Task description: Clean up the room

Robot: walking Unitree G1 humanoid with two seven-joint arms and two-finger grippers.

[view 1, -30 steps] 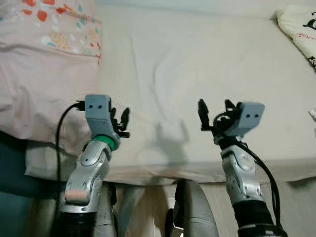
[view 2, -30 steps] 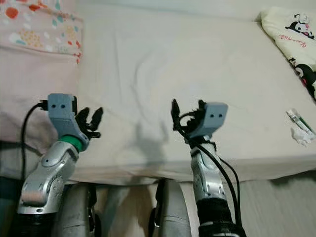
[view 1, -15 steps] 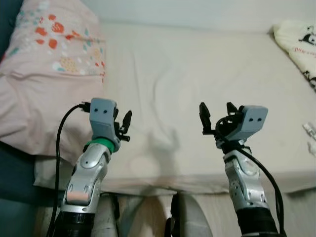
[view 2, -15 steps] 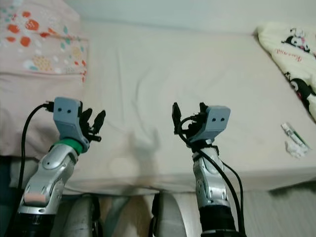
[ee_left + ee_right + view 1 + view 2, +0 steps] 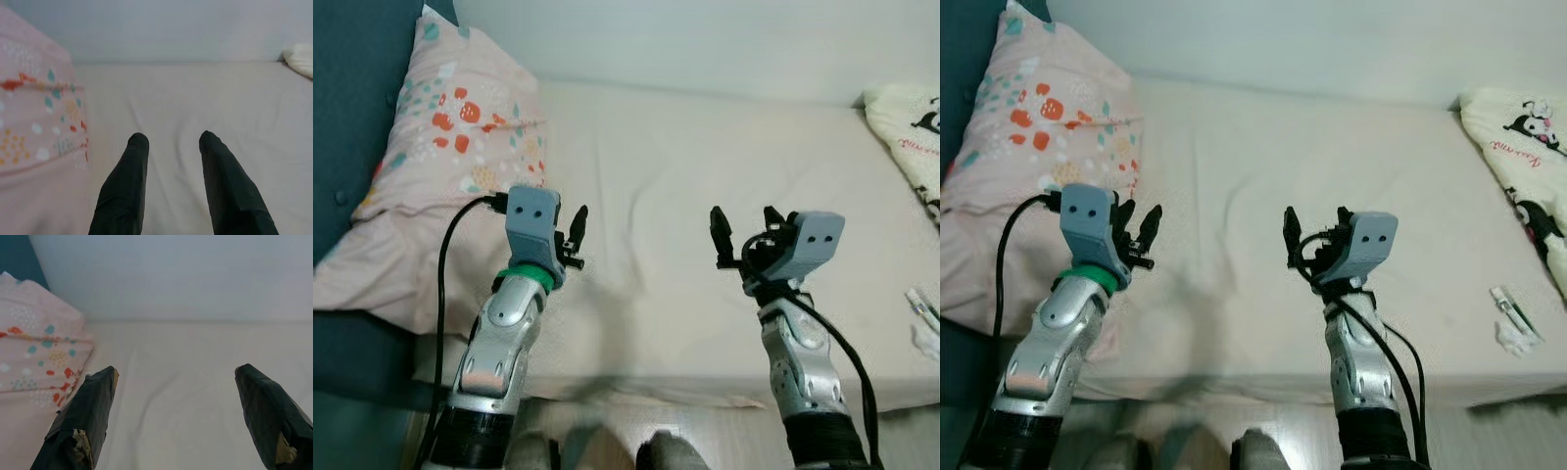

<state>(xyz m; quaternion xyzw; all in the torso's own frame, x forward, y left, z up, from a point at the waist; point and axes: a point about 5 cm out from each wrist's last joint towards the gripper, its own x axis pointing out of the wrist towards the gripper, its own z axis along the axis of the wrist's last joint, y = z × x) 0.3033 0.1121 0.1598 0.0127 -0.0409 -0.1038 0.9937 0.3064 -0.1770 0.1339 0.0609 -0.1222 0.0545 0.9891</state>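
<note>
I face a bed with a cream sheet (image 5: pixel 685 166). A pink pillow (image 5: pixel 431 186) with red and teal spots lies at its left end, against a dark teal headboard (image 5: pixel 352 88). My left gripper (image 5: pixel 576 238) is raised over the sheet just right of the pillow, open and empty. My right gripper (image 5: pixel 742 235) hovers above the sheet's middle, open wide with nothing between its fingers. At the bed's right front edge lie slim white and green pen-like tubes and a crumpled white tissue (image 5: pixel 1512 339).
A cream blanket (image 5: pixel 1518 147) printed with black-and-white cartoon figures lies at the bed's right end. A pale wall (image 5: pixel 685 39) runs behind the bed. My feet stand on light floor (image 5: pixel 1234 441) below the mattress edge.
The view has pulled back and tilted up, so the wall, headboard and whole pillow now show. Both arms hold about the same raised pose with open fingers.
</note>
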